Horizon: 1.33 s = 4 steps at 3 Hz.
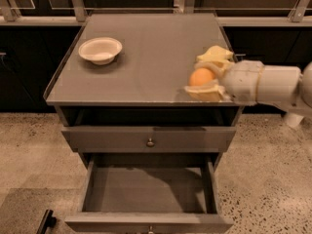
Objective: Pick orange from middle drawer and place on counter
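Note:
My gripper (204,79) reaches in from the right and is shut on the orange (201,76), holding it just above the front right part of the counter (146,62). The cream fingers (207,92) clasp the fruit from front and back. The middle drawer (146,189) stands pulled open below, its flat grey floor bare, with a small knob at its front edge. The white arm runs off to the right edge of the view.
A white bowl (100,50) sits at the counter's back left. A pale yellow sponge (214,54) lies at the right, just behind my gripper. The top drawer front (150,139) with a knob is closed. A railing runs behind the cabinet. Speckled floor surrounds it.

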### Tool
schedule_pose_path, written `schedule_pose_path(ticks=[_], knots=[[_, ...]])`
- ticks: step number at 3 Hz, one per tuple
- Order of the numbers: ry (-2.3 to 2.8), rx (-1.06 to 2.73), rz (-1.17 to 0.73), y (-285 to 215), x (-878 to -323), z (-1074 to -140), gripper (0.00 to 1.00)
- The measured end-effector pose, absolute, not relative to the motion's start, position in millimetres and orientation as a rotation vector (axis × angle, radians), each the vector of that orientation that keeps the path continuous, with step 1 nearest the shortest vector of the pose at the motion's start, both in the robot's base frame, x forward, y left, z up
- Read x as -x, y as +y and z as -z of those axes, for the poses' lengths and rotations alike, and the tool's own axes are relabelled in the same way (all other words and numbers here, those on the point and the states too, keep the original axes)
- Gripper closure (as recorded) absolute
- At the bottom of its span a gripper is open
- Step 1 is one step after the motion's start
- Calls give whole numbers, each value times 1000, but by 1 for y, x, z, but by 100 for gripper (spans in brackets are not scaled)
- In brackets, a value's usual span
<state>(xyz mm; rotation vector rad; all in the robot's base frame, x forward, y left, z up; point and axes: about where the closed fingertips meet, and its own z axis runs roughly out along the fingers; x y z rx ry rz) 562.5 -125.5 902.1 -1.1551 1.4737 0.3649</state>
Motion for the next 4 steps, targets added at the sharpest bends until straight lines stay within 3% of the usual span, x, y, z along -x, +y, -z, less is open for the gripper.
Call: schedule_pose_path(ticks=[3,4], knots=[[1363,1191,-577,-22,-701,-871,100],[1354,1191,-583,-16,-704,-873,81]])
